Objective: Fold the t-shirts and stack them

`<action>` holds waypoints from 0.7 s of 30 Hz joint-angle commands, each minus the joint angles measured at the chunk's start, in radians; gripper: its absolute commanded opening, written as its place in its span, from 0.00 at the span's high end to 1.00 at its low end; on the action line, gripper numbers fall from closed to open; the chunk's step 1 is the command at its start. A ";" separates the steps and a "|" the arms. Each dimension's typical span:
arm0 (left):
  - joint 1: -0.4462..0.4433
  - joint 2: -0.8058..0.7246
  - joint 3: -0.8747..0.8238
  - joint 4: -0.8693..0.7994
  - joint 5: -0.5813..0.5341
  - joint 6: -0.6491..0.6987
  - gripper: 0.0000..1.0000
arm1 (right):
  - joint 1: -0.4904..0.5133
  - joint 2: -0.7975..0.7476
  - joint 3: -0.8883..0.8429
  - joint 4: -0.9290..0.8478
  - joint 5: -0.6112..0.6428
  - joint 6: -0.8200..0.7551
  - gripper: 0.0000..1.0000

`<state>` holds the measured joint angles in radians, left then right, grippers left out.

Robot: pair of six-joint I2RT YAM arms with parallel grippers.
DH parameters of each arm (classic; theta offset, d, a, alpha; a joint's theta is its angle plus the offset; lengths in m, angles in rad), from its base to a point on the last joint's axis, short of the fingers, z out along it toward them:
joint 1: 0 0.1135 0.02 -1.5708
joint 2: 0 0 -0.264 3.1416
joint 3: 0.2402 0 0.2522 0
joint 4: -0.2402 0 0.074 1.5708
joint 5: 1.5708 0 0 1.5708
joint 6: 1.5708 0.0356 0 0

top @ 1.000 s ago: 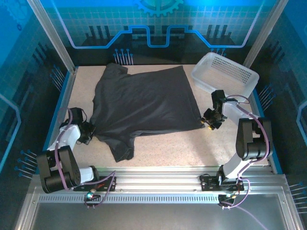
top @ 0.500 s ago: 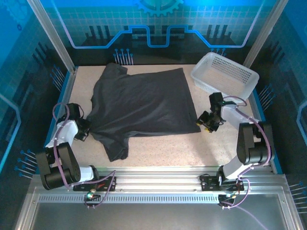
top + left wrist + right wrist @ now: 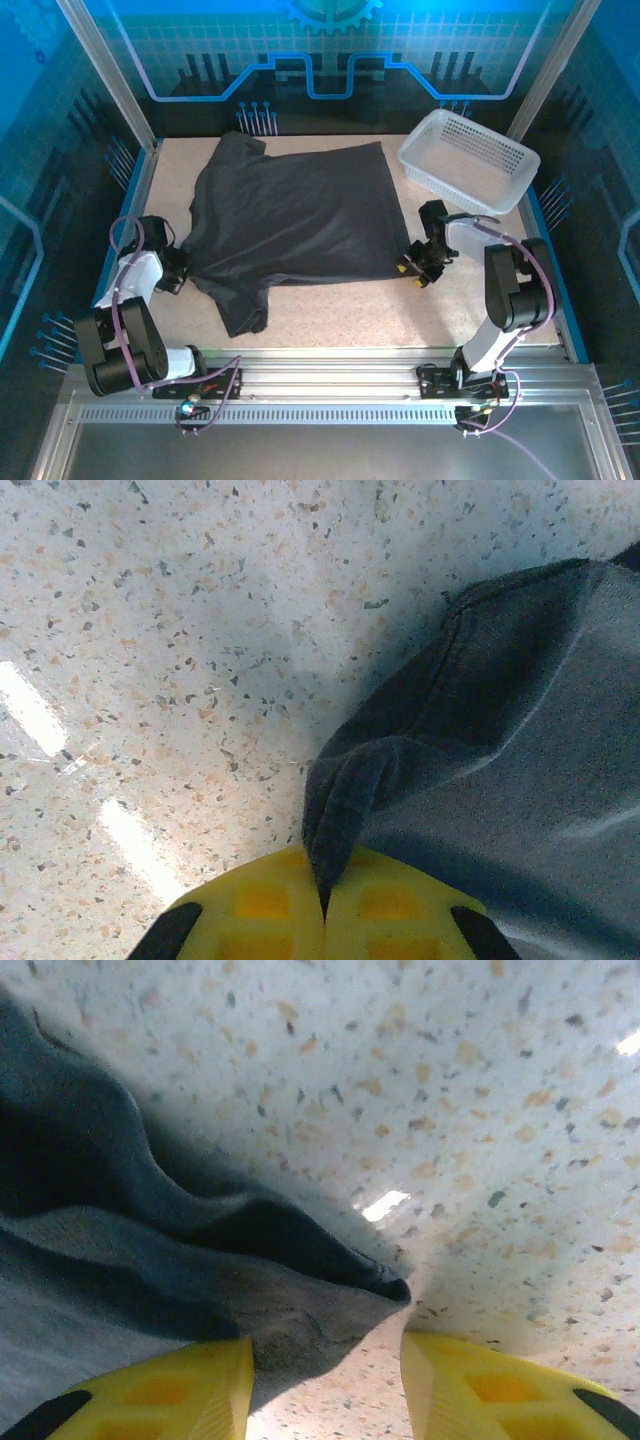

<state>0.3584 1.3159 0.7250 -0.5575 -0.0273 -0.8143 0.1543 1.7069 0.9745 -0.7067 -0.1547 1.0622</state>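
Left wrist: seeing left gripper [image 3: 325, 905] pinched shut on a bunched edge of the t-shirt [image 3: 500, 740]. Right wrist: seeing right gripper [image 3: 325, 1360] parted, shirt corner lying loose between the fingers. Further out, spread mostly flat on the table [image 3: 340, 312], with white basket [image 3: 470, 160] far right.

your left arm [image 3: 138, 278] and right arm [image 3: 505, 292] have white links, black joints and purple cables [image 3: 119, 325]; the left claw [image 3: 325, 918] and right claw [image 3: 325, 1380] wear yellow, square-pocketed fingers [image 3: 160, 1395].

t-shirt [image 3: 290, 225] lies spread on the table [image 3: 340, 310], basket [image 3: 468, 160] at its two o'clock. left gripper [image 3: 182, 272] at eight, right gripper [image 3: 412, 268] at four.
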 commanded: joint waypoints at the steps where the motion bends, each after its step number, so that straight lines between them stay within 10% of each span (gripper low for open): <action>1: 0.008 -0.003 0.019 0.010 0.035 -0.027 1.00 | 0.015 0.070 0.048 -0.010 0.023 0.057 0.57; 13: 0.001 -0.016 0.085 0.061 0.139 -0.075 1.00 | 0.008 0.183 0.225 0.063 0.016 -0.022 0.98; 21: -0.049 -0.027 0.280 0.131 0.232 -0.221 1.00 | 0.016 -0.014 0.403 0.086 0.047 -0.166 1.00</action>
<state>0.3305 1.3155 0.8894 -0.4877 0.1463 -0.9607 0.1627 1.8027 1.2686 -0.7082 -0.1341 0.9787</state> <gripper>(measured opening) 0.058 0.048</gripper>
